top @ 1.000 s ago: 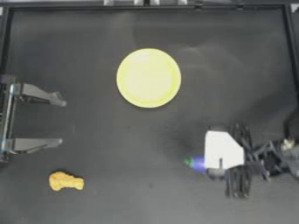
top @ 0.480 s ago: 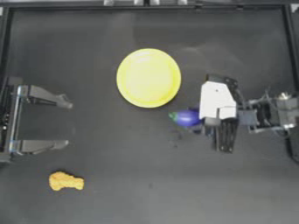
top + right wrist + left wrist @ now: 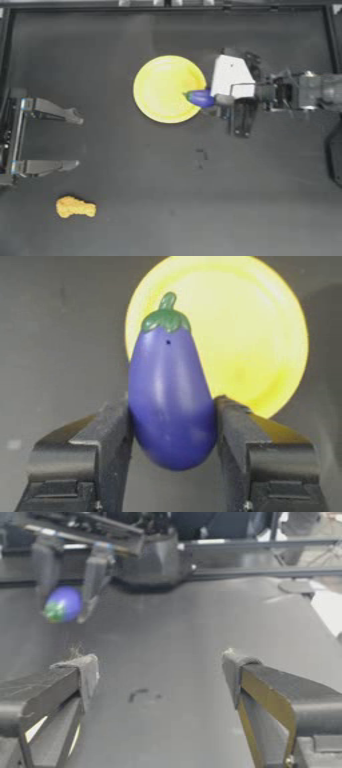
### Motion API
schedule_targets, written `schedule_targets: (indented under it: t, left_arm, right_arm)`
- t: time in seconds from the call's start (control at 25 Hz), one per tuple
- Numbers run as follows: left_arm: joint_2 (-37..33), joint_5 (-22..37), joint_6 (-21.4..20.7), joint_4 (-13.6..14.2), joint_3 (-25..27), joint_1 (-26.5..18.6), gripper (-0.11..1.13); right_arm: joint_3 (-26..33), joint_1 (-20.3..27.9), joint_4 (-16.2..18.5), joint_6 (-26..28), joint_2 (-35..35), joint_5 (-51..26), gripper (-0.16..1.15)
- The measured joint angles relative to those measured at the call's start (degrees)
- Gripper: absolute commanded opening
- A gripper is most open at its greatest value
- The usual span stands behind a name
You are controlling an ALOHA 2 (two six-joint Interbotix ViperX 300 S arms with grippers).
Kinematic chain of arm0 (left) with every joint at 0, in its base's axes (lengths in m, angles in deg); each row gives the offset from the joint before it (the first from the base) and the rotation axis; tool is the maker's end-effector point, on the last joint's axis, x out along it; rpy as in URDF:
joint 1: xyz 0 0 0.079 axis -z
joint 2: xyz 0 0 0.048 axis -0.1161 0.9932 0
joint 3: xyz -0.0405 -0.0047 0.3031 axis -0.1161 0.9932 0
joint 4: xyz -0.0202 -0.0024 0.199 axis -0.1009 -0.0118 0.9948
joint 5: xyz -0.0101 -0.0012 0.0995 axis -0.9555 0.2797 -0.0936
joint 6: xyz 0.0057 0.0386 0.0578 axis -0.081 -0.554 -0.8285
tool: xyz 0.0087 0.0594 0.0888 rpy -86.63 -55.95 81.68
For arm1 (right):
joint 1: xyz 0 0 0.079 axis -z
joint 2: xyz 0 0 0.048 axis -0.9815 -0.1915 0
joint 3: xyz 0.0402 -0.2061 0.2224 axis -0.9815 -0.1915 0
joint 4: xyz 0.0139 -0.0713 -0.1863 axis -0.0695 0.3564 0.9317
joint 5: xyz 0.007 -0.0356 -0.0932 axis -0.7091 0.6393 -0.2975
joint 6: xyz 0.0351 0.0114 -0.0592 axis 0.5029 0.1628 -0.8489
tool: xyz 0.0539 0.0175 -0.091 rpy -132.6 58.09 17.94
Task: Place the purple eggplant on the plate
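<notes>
Two hands: only the right hand (image 3: 212, 102) is working; the left hand (image 3: 70, 141) sits parked at the bench's edge, well left of the plate (image 3: 160, 80), jaws spread and holding nothing.
Right hand state: clenched on the eggplant (image 3: 200, 98), one jaw on each flank of its fat lower half, as the right wrist view shows (image 3: 172, 406).
Eggplant, place: up off the bench (image 3: 200, 200) in the grip, at the plate's right rim, its tip just over the yellow.
Long axis: runs straight out along the jaws, green stem end leading toward the plate's middle, round end back between the jaws.
Eggplant from the hand: it sticks out ahead of the fingertips on the plate side, so the plate lies dead ahead of it.
Nearer arm: the right, plainly; the left is far off on the plate's other side.
Step, as I judge it: carrying, nearly there; the eggplant is not yet set down.
Next move calls for: a little more reach toward the plate's middle, a drop in height, then letting go.
Risk: released this near the rim, the egg-shaped toy could roll off the plate.
Other: an orange lump (image 3: 75, 207) lies well below and left of the plate, out of the way.
</notes>
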State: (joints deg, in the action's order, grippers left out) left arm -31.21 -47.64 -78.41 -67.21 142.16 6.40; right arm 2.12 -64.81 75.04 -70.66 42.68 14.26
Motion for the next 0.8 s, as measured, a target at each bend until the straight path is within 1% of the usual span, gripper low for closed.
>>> schedule_targets:
  t: [0.12,0.24,0.44,0.56,0.68,0.8]
  left_arm:
    - [0.09,0.0,0.0,0.0,0.0,-0.09,1.03]
    - [0.09,-0.09,0.0,0.09,0.0,-0.18,1.03]
    - [0.0,-0.09,0.0,0.0,0.0,-0.18,1.03]
    - [0.09,0.0,0.0,0.0,-0.09,-0.35,1.03]
    - [0.09,0.0,0.0,0.0,0.0,-0.44,1.03]
    - [0.0,0.0,0.0,0.0,0.0,-0.44,1.03]
  right_arm:
    - [2.99,1.58,-3.08,-4.92,-3.69,0.0,0.14]
    - [5.54,3.16,-6.86,-10.02,-7.12,0.0,0.14]
    - [8.53,6.15,-15.12,-19.78,-11.87,0.0,0.14]
    - [10.02,7.73,-19.25,-24.52,-14.24,0.0,0.14]
    - [11.34,8.96,-22.06,-27.77,-16.26,0.09,0.14]
    - [13.1,10.11,-23.38,-30.23,-18.81,0.18,0.14]
